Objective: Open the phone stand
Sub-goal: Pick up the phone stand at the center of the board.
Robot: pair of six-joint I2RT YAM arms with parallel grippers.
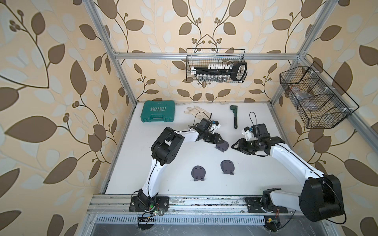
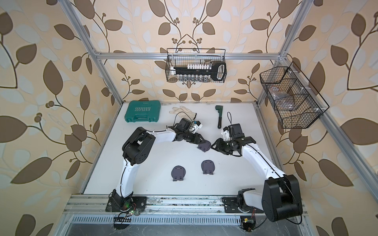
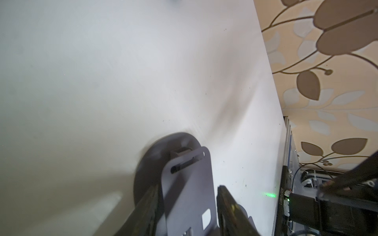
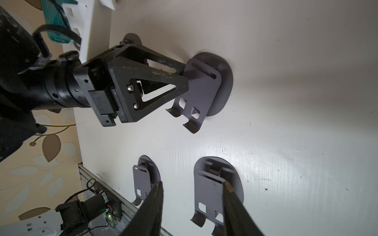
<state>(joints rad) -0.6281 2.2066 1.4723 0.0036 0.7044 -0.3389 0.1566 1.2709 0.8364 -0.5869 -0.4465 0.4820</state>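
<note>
one phone stand [image 1: 223, 147] mid-desk [image 1: 163, 183], base disc on the surface; left gripper [image 4: 184, 77] closing on its raised plate; right gripper [image 1: 234, 146] just beside it, jaws apart, holding nothing; second stand [image 1: 198, 172] and third stand [image 1: 227, 166] lie nearer the front edge. back wire basket [image 1: 215, 81]: socket rack [image 1: 216, 70] with black handle; side wire basket [image 1: 323, 122]: clear bag [image 1: 300, 92], contents unreadable; green case [image 1: 158, 111] closed, far left corner

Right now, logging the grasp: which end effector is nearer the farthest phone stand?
Left. The left end effector flanks that phone stand; the right end effector hangs apart, open.
</note>
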